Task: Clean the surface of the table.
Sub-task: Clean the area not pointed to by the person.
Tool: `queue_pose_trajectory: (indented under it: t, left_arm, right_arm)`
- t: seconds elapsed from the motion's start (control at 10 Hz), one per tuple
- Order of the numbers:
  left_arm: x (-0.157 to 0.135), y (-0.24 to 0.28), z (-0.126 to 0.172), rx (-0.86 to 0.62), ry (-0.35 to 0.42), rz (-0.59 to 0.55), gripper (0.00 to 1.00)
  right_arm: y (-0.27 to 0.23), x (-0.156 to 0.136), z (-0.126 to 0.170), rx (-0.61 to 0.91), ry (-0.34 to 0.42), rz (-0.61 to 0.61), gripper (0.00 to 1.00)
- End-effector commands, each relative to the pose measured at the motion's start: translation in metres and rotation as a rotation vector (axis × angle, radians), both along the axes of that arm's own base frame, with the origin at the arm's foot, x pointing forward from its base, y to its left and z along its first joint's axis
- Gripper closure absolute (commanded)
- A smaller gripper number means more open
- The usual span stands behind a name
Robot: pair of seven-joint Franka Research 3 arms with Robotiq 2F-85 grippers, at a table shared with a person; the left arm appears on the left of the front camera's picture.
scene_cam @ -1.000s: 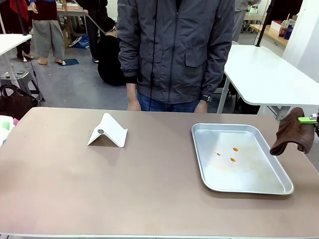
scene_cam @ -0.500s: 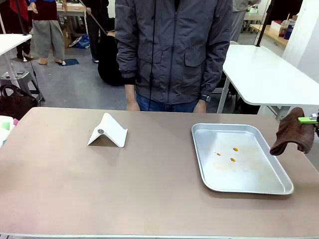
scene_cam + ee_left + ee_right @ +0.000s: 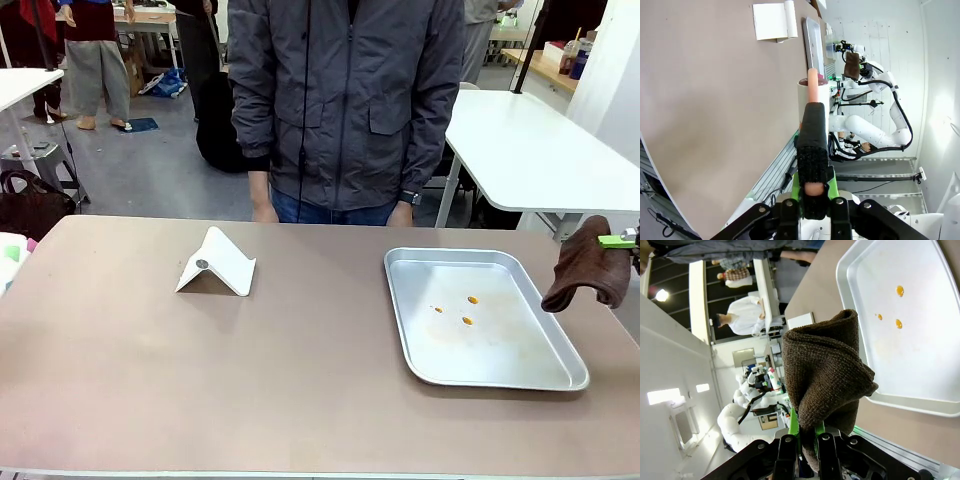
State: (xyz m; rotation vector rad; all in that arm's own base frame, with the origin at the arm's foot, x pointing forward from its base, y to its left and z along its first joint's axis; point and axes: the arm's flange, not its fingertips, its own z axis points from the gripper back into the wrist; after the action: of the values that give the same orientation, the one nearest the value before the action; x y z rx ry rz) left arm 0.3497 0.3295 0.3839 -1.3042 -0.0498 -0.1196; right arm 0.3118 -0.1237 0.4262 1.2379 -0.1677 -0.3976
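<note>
One brown cloth (image 3: 585,268), pinched in the right gripper (image 3: 807,434) beside the tray (image 3: 389,292), should press flat on the desk (image 3: 200,380) before wiping.

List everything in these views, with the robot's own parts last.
table: one, beige-brown, spanning the front view.
tray: one, silver, on the table's right side.
spots: three, orange, inside the tray.
stand: one, white, folded, on the table left of the tray.
cloth: one, dark brown, held in the air past the tray's right edge.
roller: one, white with a pink handle, possibly a lint roller, held near the table's left end.
side table: one, white, behind on the right.
bag: one, dark brown, on the floor at far left.
person: one, grey jacket, standing at the far edge.
left gripper: shut on the roller.
right gripper: shut on the cloth.
</note>
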Motion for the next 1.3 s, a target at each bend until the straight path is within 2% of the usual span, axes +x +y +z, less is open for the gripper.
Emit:
queue_pose_trajectory:
  t: [0.0,0.2,0.3,0.6,0.8,0.9,1.2]
  left_arm:
    - [-0.001,-0.005,0.003,-0.008,0.004,0.023,0.78]
    - [-0.001,-0.005,0.003,-0.008,0.004,0.023,0.78]
    - [-0.001,-0.005,0.003,-0.008,0.004,0.023,0.78]
    - [-0.001,-0.005,0.003,-0.008,0.004,0.023,0.78]
    - [-0.001,-0.005,0.003,-0.008,0.004,0.023,0.78]
    - [-0.001,-0.005,0.003,-0.008,0.004,0.023,0.78]
    - [-0.001,-0.005,0.003,-0.008,0.004,0.023,0.78]
  right_arm:
    - [-0.003,0.001,0.007,-0.121,0.026,-0.003,0.87]
    - [0.016,0.02,0.024,-0.369,0.049,0.103,0.87]
    - [0.023,0.032,0.029,-0.499,0.092,0.115,0.87]
    - [0.053,0.071,0.028,-0.771,0.168,0.211,0.87]
    - [0.076,0.098,0.009,-0.863,0.169,0.225,0.87]
    - [0.088,0.108,-0.003,-0.886,0.139,0.281,0.87]
    - [0.12,0.137,-0.042,-0.926,0.102,0.286,0.87]
